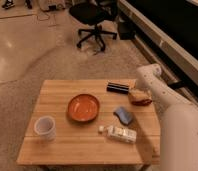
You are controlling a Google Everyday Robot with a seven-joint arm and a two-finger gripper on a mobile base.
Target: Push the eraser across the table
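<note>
The eraser (118, 88), a small black bar, lies near the far edge of the light wooden table (57, 100), right of centre. My gripper (133, 92) is at the end of the white arm, which reaches in from the right. It is low over the table, right at the eraser's right end; whether they touch does not show.
An orange bowl (84, 107) sits mid-table and a white cup (45, 127) at the front left. A blue-grey block (124, 115) and a lying white bottle (119, 133) are front right. A reddish-brown object (141, 99) lies under the arm. A black office chair (94, 20) stands behind.
</note>
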